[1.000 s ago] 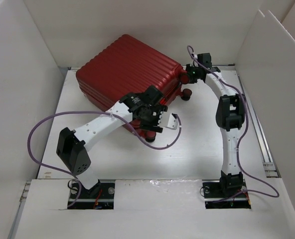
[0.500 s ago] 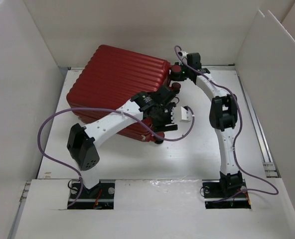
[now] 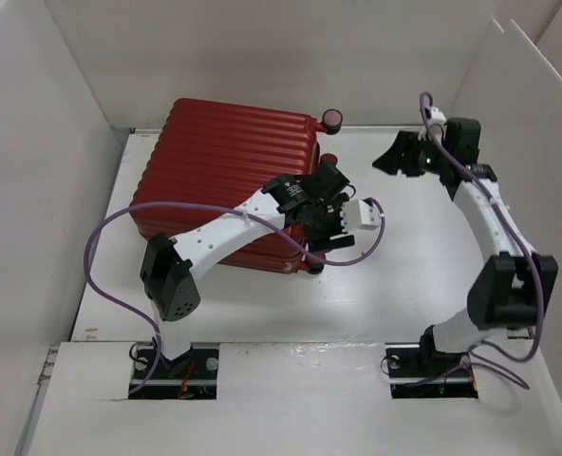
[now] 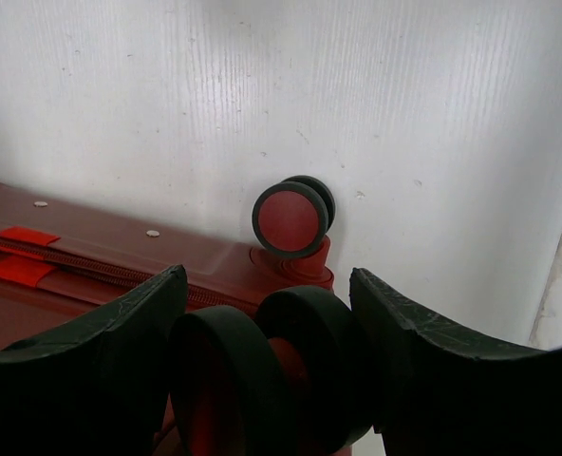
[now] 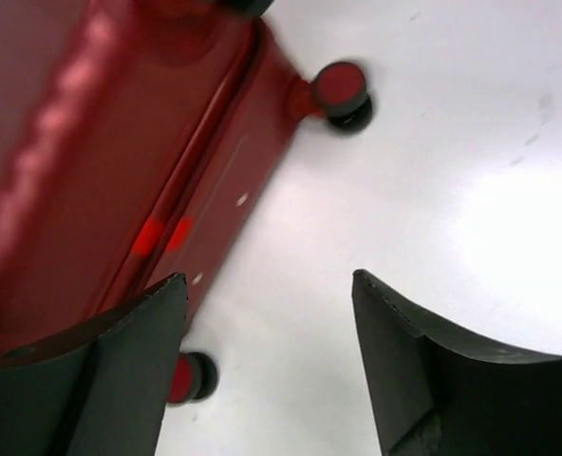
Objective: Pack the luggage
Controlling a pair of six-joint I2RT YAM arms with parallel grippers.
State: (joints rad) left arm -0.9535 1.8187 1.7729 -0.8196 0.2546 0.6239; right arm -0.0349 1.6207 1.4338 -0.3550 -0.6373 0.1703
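The luggage (image 3: 224, 171) is a dark red ribbed suitcase lying closed and flat at the back left of the table. Its wheeled end faces right. My left gripper (image 3: 327, 220) is at that end, shut on a black twin wheel (image 4: 309, 361) that fills the gap between its fingers (image 4: 110, 351). Beyond it another wheel (image 4: 289, 218) sticks out of the luggage (image 4: 101, 252) towards the back wall. My right gripper (image 3: 385, 159) hangs open to the right of the luggage (image 5: 91, 142), apart from it, with only bare table between its fingers (image 5: 129, 361). Two wheels (image 5: 343, 90) show below it.
White walls enclose the table on the left, back and right. A metal rail (image 3: 504, 275) runs along the right edge. Purple cables (image 3: 105, 242) loop off both arms. A white camera block (image 3: 362, 214) sits on the left wrist.
The luggage has slid and turned towards the left, with my left gripper on its wheel. My right gripper has opened and swung away to the right.
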